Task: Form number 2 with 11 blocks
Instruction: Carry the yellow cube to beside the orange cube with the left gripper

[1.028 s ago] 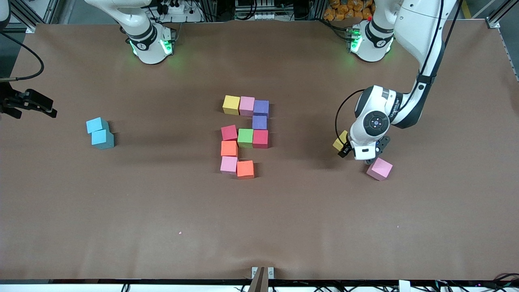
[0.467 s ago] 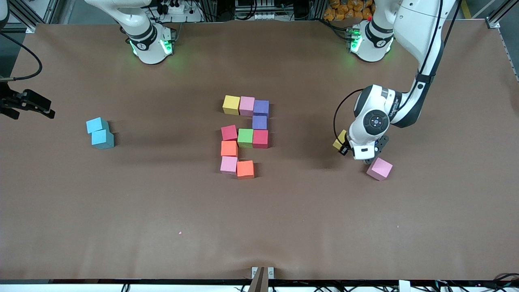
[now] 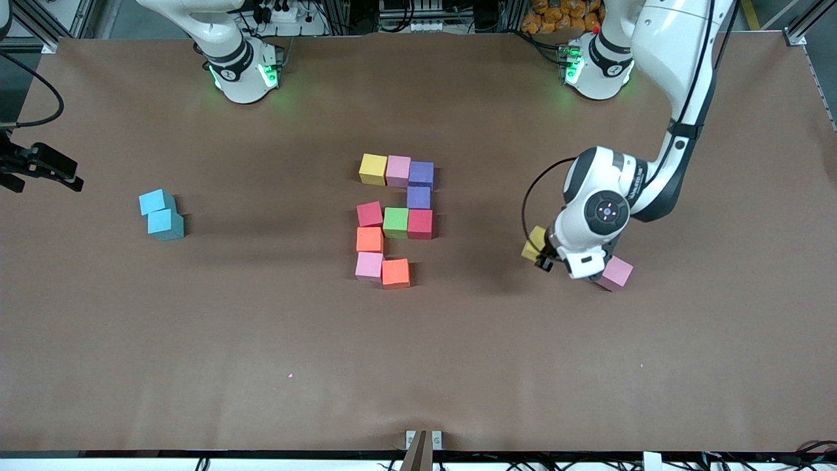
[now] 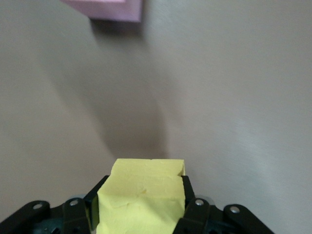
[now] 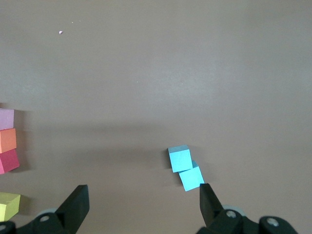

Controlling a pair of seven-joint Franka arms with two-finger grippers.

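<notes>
We've got the left gripper clamped on a yellow block, lifted just beside a loose pink block; the unfinished number 2 sits mid-table, right gripper wide open, waiting

Fourteen foam cubes counted in front view. Two yellow: one upper centre, one right of centre. Three pink: one upper centre, one centre, one right of centre. Two purple. Two red. One green. Two orange. Two cyan at left. Ten cubes grouped at centre. Two robot arms seen.
</notes>
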